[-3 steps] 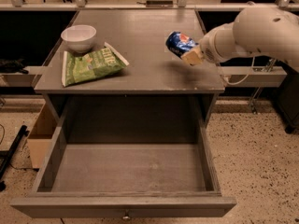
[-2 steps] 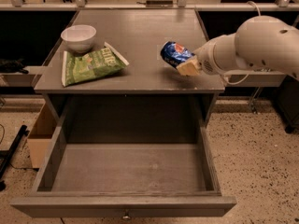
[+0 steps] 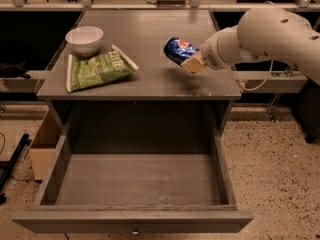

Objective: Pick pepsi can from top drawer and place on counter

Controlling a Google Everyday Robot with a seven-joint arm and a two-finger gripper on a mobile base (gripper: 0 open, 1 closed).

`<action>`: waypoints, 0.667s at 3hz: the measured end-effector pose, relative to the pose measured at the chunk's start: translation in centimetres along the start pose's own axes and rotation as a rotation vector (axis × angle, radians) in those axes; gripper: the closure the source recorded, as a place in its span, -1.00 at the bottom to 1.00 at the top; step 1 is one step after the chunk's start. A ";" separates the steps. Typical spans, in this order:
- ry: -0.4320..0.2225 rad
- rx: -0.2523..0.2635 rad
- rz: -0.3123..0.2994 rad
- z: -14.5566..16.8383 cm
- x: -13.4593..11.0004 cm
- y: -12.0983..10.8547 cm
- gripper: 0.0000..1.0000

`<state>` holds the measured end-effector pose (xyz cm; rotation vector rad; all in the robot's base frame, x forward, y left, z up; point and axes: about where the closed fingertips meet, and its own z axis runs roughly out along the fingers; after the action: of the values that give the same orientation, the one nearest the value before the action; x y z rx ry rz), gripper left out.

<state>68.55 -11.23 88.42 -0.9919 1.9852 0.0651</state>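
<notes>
- holding the pepsi can by its right end, the gripper has its fingers clamped on it over the right half of the counter.
- we read the can's long axis as tilted up-left (not upright), so the move to come is straight down.
- the top drawer stands open in front.

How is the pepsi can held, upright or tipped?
Tipped: the pepsi can leans sideways in the end effector over the counter.
</notes>
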 end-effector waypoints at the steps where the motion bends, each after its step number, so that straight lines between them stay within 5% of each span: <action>1: 0.008 -0.006 0.001 1.1 -0.5 -0.4 1.00; 2: 0.027 -0.016 0.019 0.6 1.8 1.1 1.00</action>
<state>67.73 -11.36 86.37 -0.9891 2.0211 0.0781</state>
